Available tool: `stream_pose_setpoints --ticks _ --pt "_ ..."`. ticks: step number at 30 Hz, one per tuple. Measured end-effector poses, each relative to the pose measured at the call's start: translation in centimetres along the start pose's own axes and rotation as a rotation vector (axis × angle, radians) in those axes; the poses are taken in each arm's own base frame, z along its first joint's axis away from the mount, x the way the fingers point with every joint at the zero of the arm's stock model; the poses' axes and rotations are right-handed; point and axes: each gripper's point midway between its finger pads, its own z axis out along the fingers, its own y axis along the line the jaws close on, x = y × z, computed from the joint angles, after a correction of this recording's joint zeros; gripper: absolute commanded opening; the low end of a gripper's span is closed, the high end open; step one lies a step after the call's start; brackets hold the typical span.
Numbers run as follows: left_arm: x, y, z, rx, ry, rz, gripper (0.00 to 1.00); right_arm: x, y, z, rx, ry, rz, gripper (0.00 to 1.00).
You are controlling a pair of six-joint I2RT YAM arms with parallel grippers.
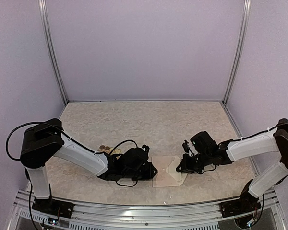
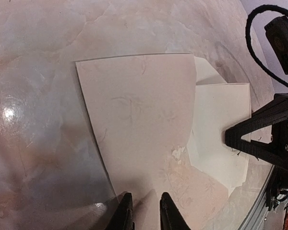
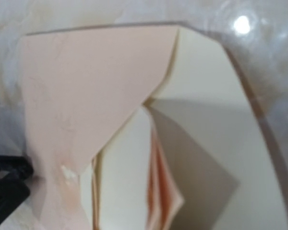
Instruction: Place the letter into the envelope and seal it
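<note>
The pale pinkish envelope (image 1: 165, 178) lies on the table between both grippers. In the left wrist view the envelope (image 2: 139, 115) fills the middle, and the cream letter (image 2: 221, 124) sticks out of its far side. My left gripper (image 2: 145, 211) straddles the near edge, jaws a narrow gap apart with paper showing between them. My right gripper (image 1: 180, 168) is shut at the opposite side, its black fingertips (image 2: 233, 139) on the cream paper. In the right wrist view the fingers are hidden. A pink-edged fold of the envelope (image 3: 86, 96) rises toward the camera beside the letter (image 3: 125, 177).
A sheet of round brown and gold stickers (image 1: 108, 149) lies behind the left arm's forearm. A black cable (image 2: 259, 43) loops near the right arm. Metal frame rails (image 1: 134, 211) run along the table's near edge, and walls close in the back and sides.
</note>
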Motion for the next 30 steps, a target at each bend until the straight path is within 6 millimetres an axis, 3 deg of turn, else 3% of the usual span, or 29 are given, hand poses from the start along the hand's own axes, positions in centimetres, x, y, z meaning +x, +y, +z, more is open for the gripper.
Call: stream_pose_setpoints --ticks 15,19,23,26,30 --pt "0.0 -0.1 0.1 0.014 0.004 -0.009 0.18 0.2 1.1 1.6 -0.008 0.024 -0.025 0.00" --pt "-0.1 -0.1 0.0 0.012 -0.001 -0.006 0.25 0.1 1.1 1.5 -0.003 0.016 -0.027 0.00" --pt "-0.7 0.4 -1.4 -0.009 -0.018 -0.003 0.33 -0.3 1.4 0.4 0.005 -0.011 -0.033 0.00" --pt "-2.2 0.2 -3.1 -0.008 -0.053 -0.014 0.39 -0.7 1.7 -0.6 0.008 -0.040 -0.038 0.00" --pt "-3.6 0.0 -4.2 0.007 -0.090 -0.033 0.41 -0.8 1.4 -0.9 0.025 -0.048 -0.036 0.00"
